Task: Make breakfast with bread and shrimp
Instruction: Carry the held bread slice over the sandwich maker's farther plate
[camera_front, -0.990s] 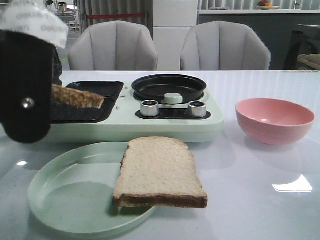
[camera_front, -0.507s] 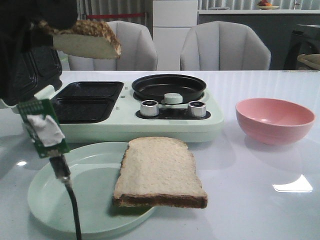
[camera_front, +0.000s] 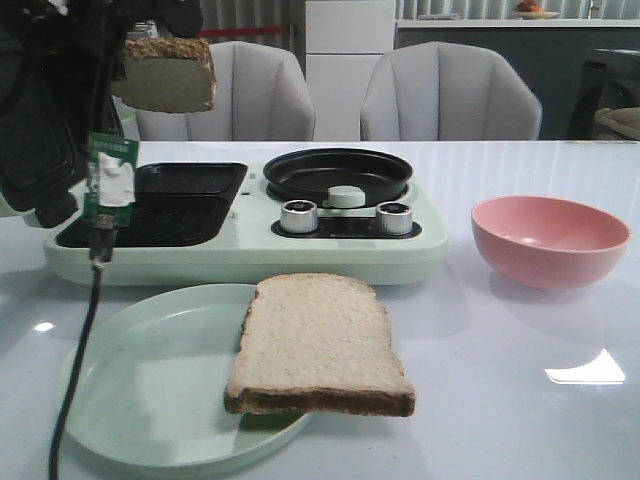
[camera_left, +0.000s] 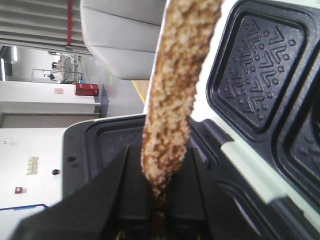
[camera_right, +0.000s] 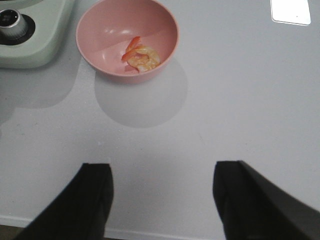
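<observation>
One bread slice (camera_front: 318, 345) lies half on the pale green plate (camera_front: 140, 390), overhanging its right rim. High above the grill plates of the breakfast machine (camera_front: 250, 215) hangs a second bread slice (camera_front: 165, 72), held upright by my left gripper (camera_left: 159, 195), which is shut on its left edge. The shrimp (camera_right: 140, 56) lies in the pink bowl (camera_right: 107, 35), orange and white. My right gripper (camera_right: 162, 192) stands open over bare table on the near side of the bowl, nothing between its fingers.
The machine has a round black pan (camera_front: 337, 173), a pale green knob (camera_front: 346, 196) and two metal dials (camera_front: 298, 215). The pink bowl (camera_front: 548, 240) stands right of it. Two grey chairs (camera_front: 450, 95) are behind the table. A cable (camera_front: 85, 330) hangs from my left arm over the plate.
My left gripper has lifted the bread slice from the grill plates to high above them and turned it. The arm's cable swung left across the plate. The right side is unchanged.
</observation>
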